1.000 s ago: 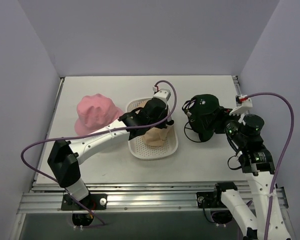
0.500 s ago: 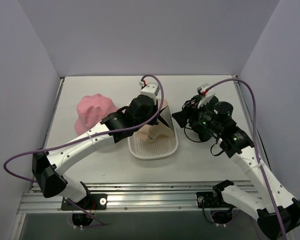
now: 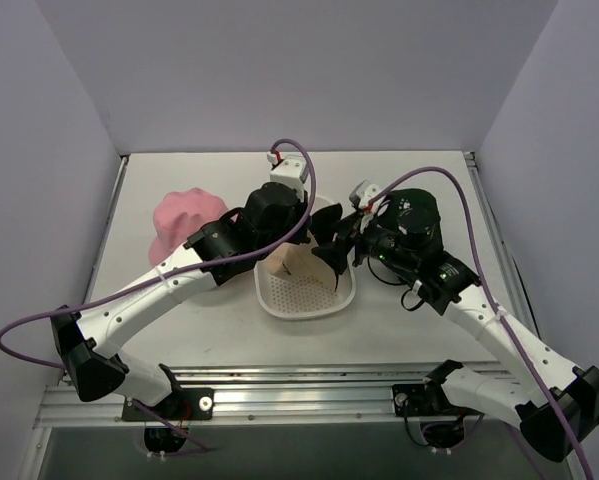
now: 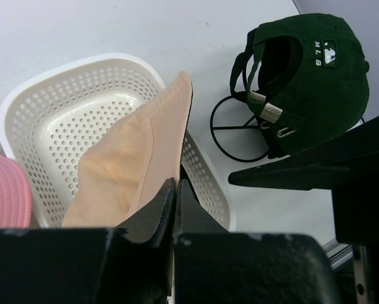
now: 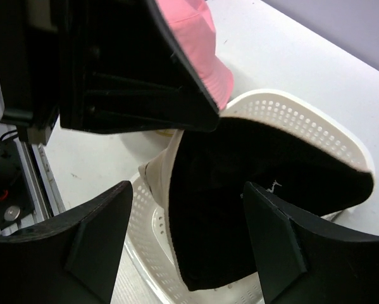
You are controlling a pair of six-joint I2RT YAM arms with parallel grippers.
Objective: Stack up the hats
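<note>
Beige hat [image 4: 135, 158] held above white tray [image 4: 81, 69], centre frame.
Left gripper [image 4: 175, 196] clenched on its edge; right gripper [image 3: 331, 245], jaws spread, faces it from frame right.

Left gripper [image 4: 175, 187] and right gripper [image 5: 188, 185] crowd the basket's [image 4: 81, 66] airspace. Pink hat [image 3: 184, 225], green cap [image 4: 309, 69] flank it; near tabletop [image 3: 229, 335] open.

tray [image 4: 62, 120] centre | bucket hat [image 3: 179, 228] left | folded hat [image 4: 135, 164] over tray | cap [image 4: 316, 82] right
</note>
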